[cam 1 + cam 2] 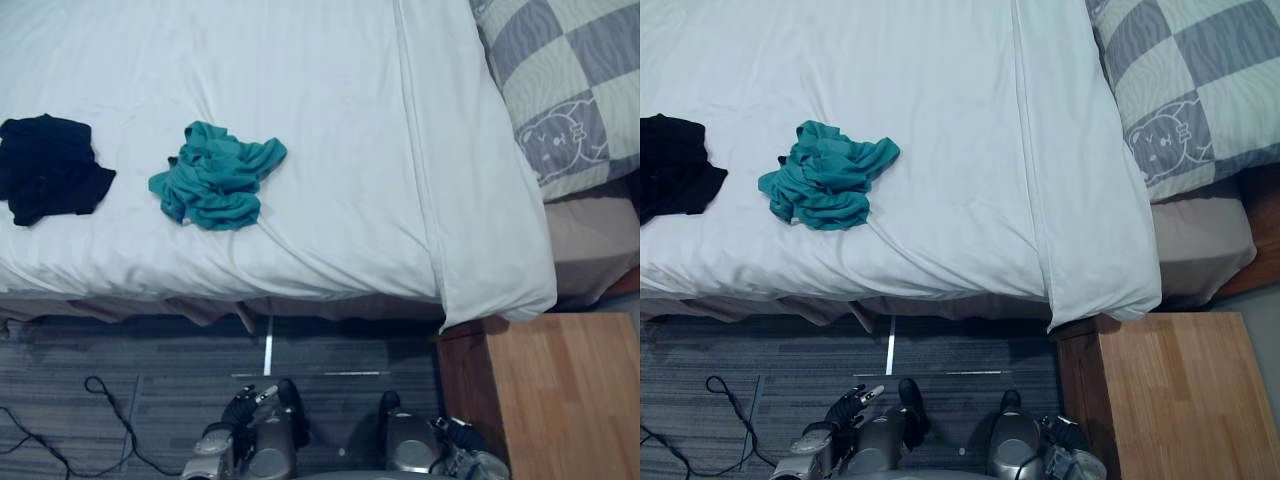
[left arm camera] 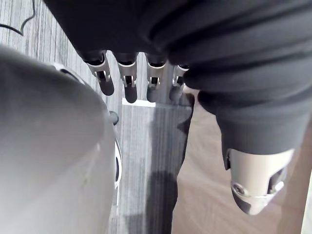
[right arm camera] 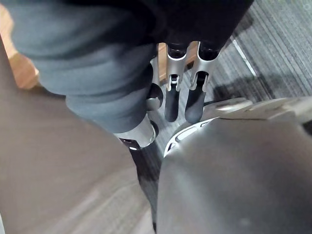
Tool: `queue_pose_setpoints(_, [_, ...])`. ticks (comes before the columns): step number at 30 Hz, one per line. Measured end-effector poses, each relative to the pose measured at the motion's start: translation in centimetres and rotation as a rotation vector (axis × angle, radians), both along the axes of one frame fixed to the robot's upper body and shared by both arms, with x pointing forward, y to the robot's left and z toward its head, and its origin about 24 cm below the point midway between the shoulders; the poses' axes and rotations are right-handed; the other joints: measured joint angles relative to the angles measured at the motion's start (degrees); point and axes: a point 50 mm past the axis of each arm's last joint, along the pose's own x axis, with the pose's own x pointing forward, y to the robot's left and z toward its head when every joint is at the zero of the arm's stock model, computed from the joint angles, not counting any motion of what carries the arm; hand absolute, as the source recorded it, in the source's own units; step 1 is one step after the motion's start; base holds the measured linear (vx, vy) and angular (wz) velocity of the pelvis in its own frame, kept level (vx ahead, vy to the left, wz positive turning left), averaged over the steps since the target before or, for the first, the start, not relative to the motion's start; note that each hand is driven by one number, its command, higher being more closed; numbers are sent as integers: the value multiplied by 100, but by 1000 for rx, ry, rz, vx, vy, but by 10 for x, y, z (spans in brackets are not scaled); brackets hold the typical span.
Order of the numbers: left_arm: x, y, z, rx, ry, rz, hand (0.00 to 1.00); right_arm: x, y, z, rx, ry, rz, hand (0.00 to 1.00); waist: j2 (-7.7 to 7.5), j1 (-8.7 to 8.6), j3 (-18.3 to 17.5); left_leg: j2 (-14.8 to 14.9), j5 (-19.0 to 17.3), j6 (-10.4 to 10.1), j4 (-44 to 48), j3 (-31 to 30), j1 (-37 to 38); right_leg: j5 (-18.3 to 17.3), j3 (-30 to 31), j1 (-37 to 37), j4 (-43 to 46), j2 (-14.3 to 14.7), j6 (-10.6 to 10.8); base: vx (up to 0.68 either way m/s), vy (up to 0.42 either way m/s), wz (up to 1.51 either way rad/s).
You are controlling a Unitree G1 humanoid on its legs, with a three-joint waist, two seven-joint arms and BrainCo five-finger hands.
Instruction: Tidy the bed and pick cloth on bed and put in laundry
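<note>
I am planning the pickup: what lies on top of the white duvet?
A crumpled teal cloth and, to its left, a black cloth, apart from each other. Anything beneath them or beneath the white duvet is covered.

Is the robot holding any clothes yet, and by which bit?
Nothing is held. Left hand and right hand hang open; the teal cloth and black cloth lie on the bed.

Wooden cabinet (image 1: 565,400), checked pillow (image 1: 565,85)
</note>
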Motion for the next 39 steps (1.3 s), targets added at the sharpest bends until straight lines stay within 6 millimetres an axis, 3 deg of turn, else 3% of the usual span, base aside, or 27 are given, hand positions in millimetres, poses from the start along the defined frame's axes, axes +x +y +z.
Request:
queue_pose_setpoints(4, [-4,9,-1,57,16,83,0,-6,-5,-3,-45,57,131,0,28,3,-59,284,-125,-93,1404,-11,-316,59,-200,639,-256,-144,72,24,96,17])
queue_pose_setpoints(5, [-9,11,-3,60,40,109,0,-8,-9,-3,-58,71,146,0,37,9,-132,481,-370,118,1691,22,-383,75,-201,673,-257,-184,98,-17,118,-4])
queue_pose_setpoints(6, [-12,13,-4,69,52,117,0,-10,-11,-3,-61,81,148,0,77,8,-163,654,-407,159,1693,-1,-343,84,-201,728,-265,-214,114,17,193,0])
queue_pose_setpoints(7, [-22,16,-8,77,97,136,0,-14,-16,-4,-71,104,156,0,120,-43,-246,1067,-389,132,1301,-201,-243,127,-200,824,-321,-348,241,43,185,7])
queue_pose_setpoints(9, [-23,19,-8,93,102,140,0,-15,-19,-4,-79,113,159,0,107,-39,-252,1400,-320,37,819,-544,-256,131,-184,833,-308,-540,393,54,289,18])
queue_pose_setpoints(11, [-26,26,-7,136,112,130,0,-15,-25,-3,-77,131,145,0,109,-39,-277,1810,-267,21,511,-832,-302,141,-159,839,-229,-814,766,67,531,22])
queue_pose_setpoints(12, [-30,26,-9,151,134,125,0,-19,-31,-3,-82,150,133,0,152,-61,-336,1912,-283,-2,512,-807,-192,142,-135,867,-228,-975,799,87,711,12])
queue_pose_setpoints(13, [-33,25,-10,160,146,112,0,-21,-34,-4,-84,160,128,0,156,-62,-367,1843,-77,-405,506,-747,-127,166,-102,916,-253,-1138,801,114,847,-1])
queue_pose_setpoints(14, [-37,32,-10,189,170,103,0,-25,-28,-7,-75,182,109,0,-114,-36,-427,1568,-5,-1107,920,-633,-167,383,-24,995,-313,-1583,780,116,764,-12])
queue_pose_setpoints(15, [-45,47,-10,235,216,113,0,-29,-19,-11,-53,199,90,0,-429,-10,-483,1275,-410,-918,1281,-403,-202,1176,-102,949,-422,-1983,355,106,749,-22])
queue_pose_setpoints(16, [-51,48,-11,236,240,116,0,-29,-19,-11,-51,201,85,0,-396,19,-517,1284,-484,-813,1315,-289,-169,1550,-215,859,-448,-1987,-138,97,659,-43])
queue_pose_setpoints(17, [-57,49,-12,237,261,118,0,-26,-19,-11,-52,199,96,0,-384,70,-534,1305,-525,-717,1236,-72,-2,1760,-520,647,-200,-1969,-635,73,499,-55])
queue_pose_setpoints(18, [-60,49,-13,237,273,113,0,-22,-18,-10,-46,182,112,0,-392,81,-536,1296,-491,-668,1084,62,160,1623,-751,491,95,-1863,-537,106,552,-60])
queue_pose_setpoints(19, [-60,46,-13,240,278,60,0,-21,-11,-11,-30,169,148,0,-390,69,-537,1235,-382,-560,670,286,443,1157,-1046,384,419,-1415,-15,65,485,-35])
queue_pose_setpoints(20, [-59,43,-14,235,279,13,0,-17,-5,-11,-12,144,169,0,-389,29,-538,1123,-241,-478,306,390,559,773,-1072,310,549,-956,224,56,435,-14])
queue_pose_setpoints(21, [-53,40,-14,228,270,-25,0,-14,1,-11,0,124,190,0,-389,-20,-538,1009,-112,-421,0,412,630,554,-1019,250,538,-548,283,43,331,13])
queue_pose_setpoints(22, [-40,33,-12,224,235,-93,0,-6,11,-9,18,90,250,0,-353,-46,-553,744,185,-281,-528,440,720,73,-939,174,102,206,25,89,225,28])
queue_pose_setpoints(23, [-33,29,-11,222,217,-115,0,-5,14,-8,21,81,274,0,-293,-59,-552,617,299,-200,-676,433,684,16,-703,199,-294,509,-333,83,197,55])
queue_pose_setpoints(24, [-27,21,-11,203,200,-126,0,-1,14,-7,24,62,289,0,-189,-148,-584,553,386,-129,-767,327,577,254,-478,313,-654,678,-355,79,182,55])
queue_pose_setpoints(26, [-22,12,-11,198,178,-146,0,9,8,-1,-10,14,326,0,23,-112,-575,356,431,-87,-856,416,578,486,-414,375,-950,635,-317,48,183,16])
queue_pose_setpoints(29, [-24,12,-11,231,164,-166,0,29,17,6,-5,-68,361,0,79,-51,-577,328,460,-96,-821,501,624,472,-394,392,-936,593,-321,-6,41,-8])
queue_pose_setpoints(31, [-16,10,-8,230,110,-178,0,37,26,7,-3,-75,402,0,91,-18,-566,408,454,-100,-294,522,378,412,-396,384,-986,482,-358,-71,-48,11])
queue_pose_setpoints(33, [-7,6,-3,198,45,-194,0,42,33,6,-21,-49,462,0,172,2,-516,794,420,-107,975,552,-66,504,-411,642,-1063,394,-318,-77,-47,1])
queue_pose_setpoints(34, [-9,4,-4,187,48,-200,0,42,33,6,-26,-46,457,0,167,3,-501,854,341,-79,1085,572,-71,525,-387,667,-1047,363,-295,-5,99,-40])
queue_pose_setpoints(35, [-11,2,-6,170,59,-213,0,45,35,7,-25,-52,451,0,248,-8,-502,931,136,-61,925,579,50,540,-233,660,-988,276,-264,-26,171,-61])
queue_pose_setpoints(38, [-11,-7,-7,127,53,-231,0,52,29,10,-63,-55,452,0,271,-92,-517,952,132,-116,-65,50,260,628,221,452,-990,27,-93,7,200,-60])
queue_pose_setpoints(39, [-9,-17,-7,110,38,-262,0,51,24,9,-88,-32,469,0,283,-169,-524,995,133,-117,-306,-412,259,675,433,328,-977,-98,95,29,342,-47])
